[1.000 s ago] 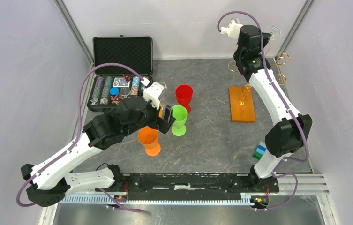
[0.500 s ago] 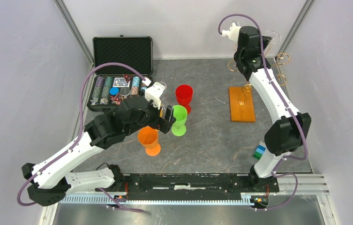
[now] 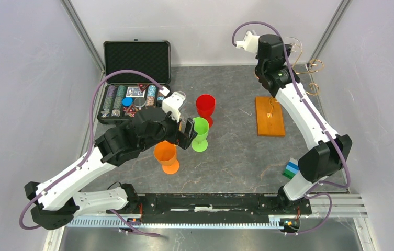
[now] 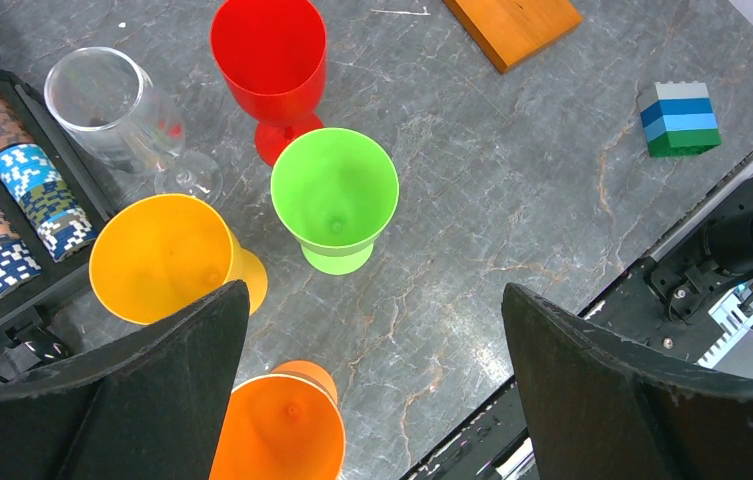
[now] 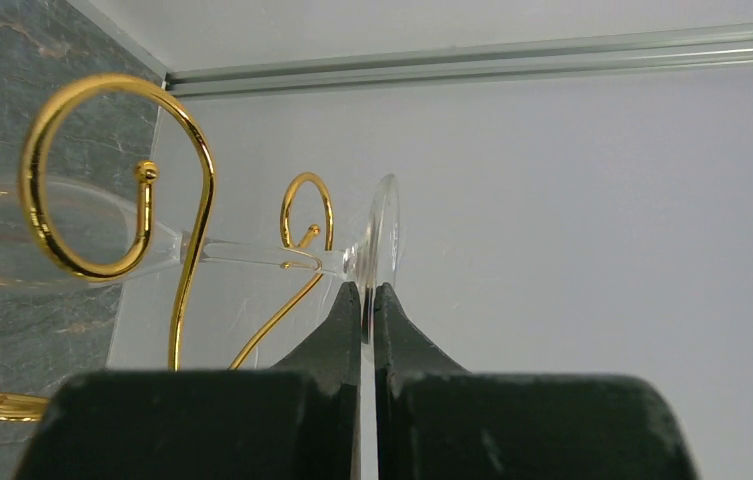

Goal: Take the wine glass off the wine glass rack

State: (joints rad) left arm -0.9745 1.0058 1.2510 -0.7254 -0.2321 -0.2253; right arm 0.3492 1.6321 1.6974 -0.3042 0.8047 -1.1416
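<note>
Far right, at the rack (image 3: pixel 269 116), your right gripper (image 5: pixel 367 296) is pinched onto the foot rim of the one wine glass (image 5: pixel 384 230), whose stem lies across a gold curl. Left gripper (image 4: pixel 374 300) gapes wide above four cups: red (image 4: pixel 267 50), green (image 4: pixel 334 190), yellow (image 4: pixel 157 260), orange (image 4: pixel 277 435). One more clear glass (image 4: pixel 102 100) by one chip case (image 3: pixel 136 60). One block stack (image 4: pixel 679 118), near right. Grey marbled table (image 4: pixel 512 200), pale walls (image 3: pixel 22 78).

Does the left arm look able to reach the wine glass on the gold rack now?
Probably not. The left gripper hangs open over the green goblet, far to the left of the wine glass rack. The right gripper is in the way there, shut on the foot of the wine glass.
</note>
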